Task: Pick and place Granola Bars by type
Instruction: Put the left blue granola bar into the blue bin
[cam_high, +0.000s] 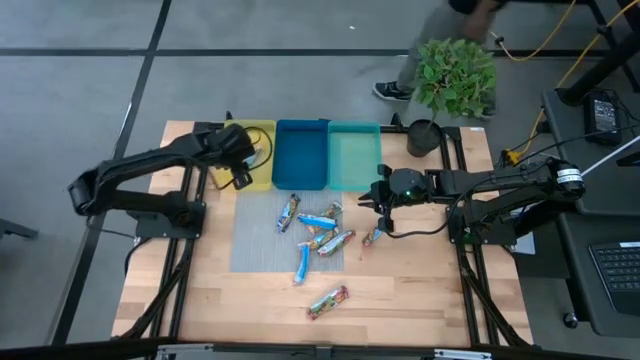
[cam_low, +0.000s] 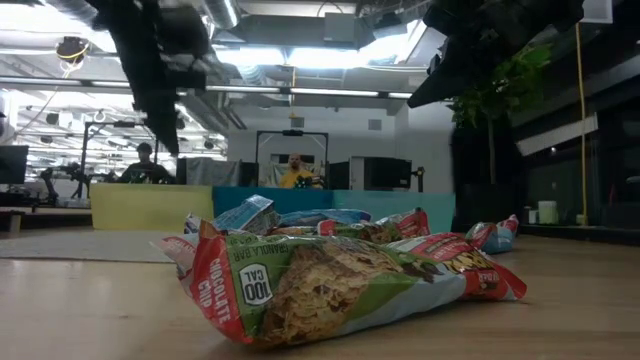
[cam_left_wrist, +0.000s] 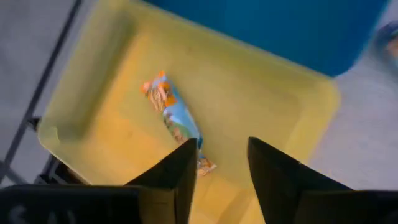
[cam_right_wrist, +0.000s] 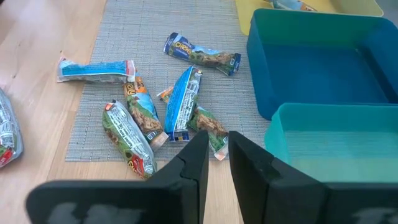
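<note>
Several foil-wrapped granola bars lie in a loose heap on a grey mat; in the right wrist view they show as blue, green-red and orange-teal. One bar lies alone on the wood near the near edge, large in the low view. An orange-and-blue bar lies flat in the yellow tray. My left gripper hangs open over that tray, holding nothing. My right gripper hovers by the teal tray's near edge, fingers a narrow gap apart, empty.
Yellow, blue and teal trays stand side by side along the far edge of the mat. A potted plant stands at the far right corner. One bar lies just right of the mat. People sit in the room behind.
</note>
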